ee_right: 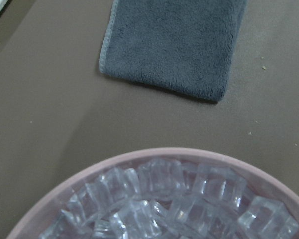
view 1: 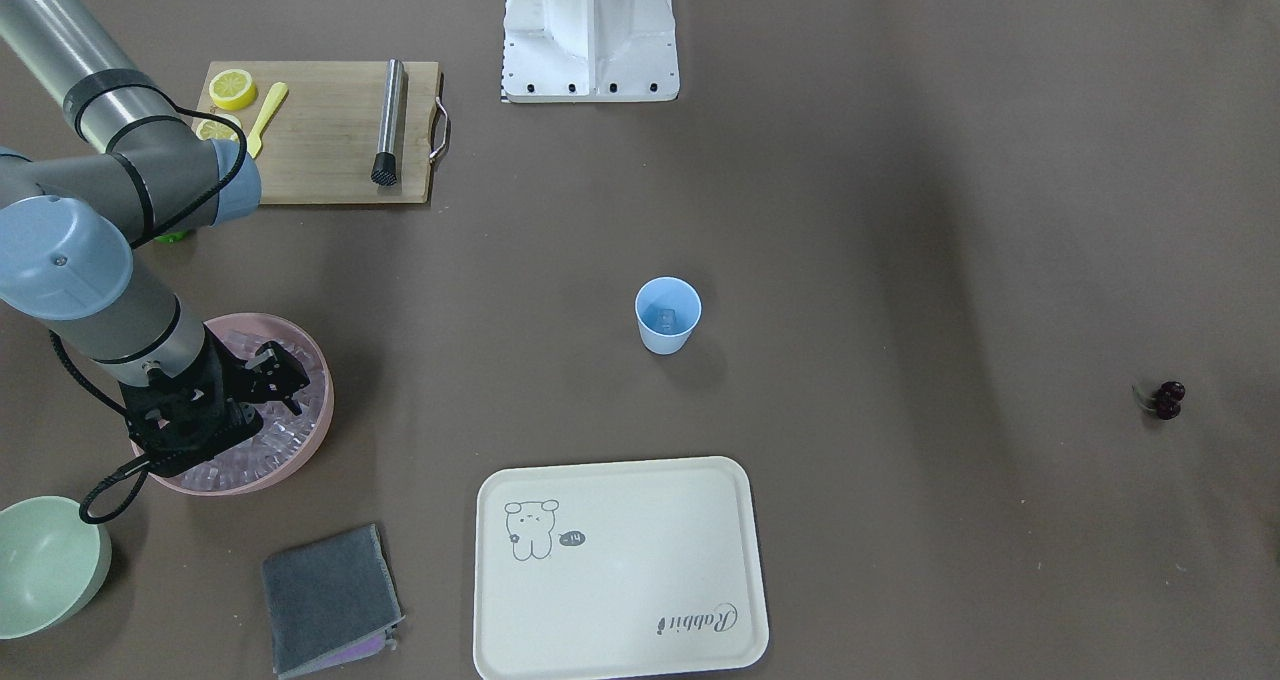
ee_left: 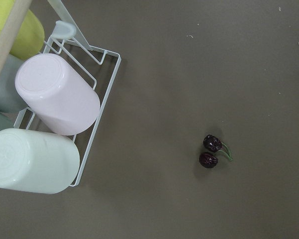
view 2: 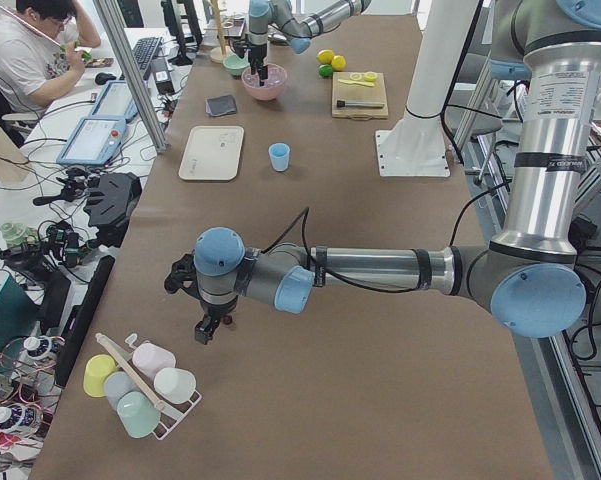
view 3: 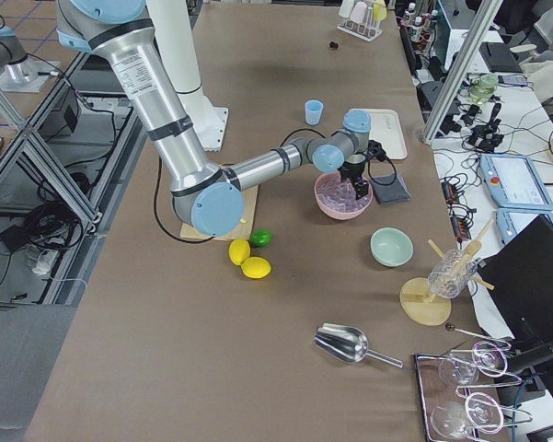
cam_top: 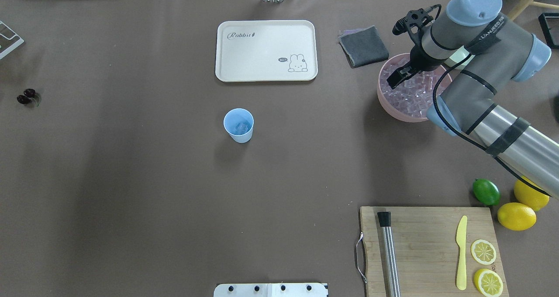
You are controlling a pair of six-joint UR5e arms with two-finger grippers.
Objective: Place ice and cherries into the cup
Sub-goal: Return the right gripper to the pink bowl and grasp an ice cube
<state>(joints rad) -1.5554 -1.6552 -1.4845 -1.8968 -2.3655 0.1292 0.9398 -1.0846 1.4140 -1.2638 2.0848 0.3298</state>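
The light-blue cup [cam_top: 238,125] stands upright mid-table with one ice cube [cam_top: 241,126] inside. More ice [ee_right: 164,199] fills the pink bowl [cam_top: 395,113] at the right. My right gripper [cam_top: 393,76] hangs low over that ice and looks open, with nothing seen between its fingers. The cherries [cam_top: 26,96] lie on the bare table at the far left, joined by their stems, and show below the left wrist camera [ee_left: 210,151]. My left gripper [view 2: 208,328] hovers above that spot. I cannot tell whether it is open or shut.
A cream tray [cam_top: 266,50] and a grey cloth [cam_top: 364,46] lie beyond the cup. A cutting board [cam_top: 430,249] holds a muddler, yellow knife and lemon slices, with a lime [cam_top: 486,191] and lemons beside it. A wire rack of cups [ee_left: 54,129] stands near the cherries.
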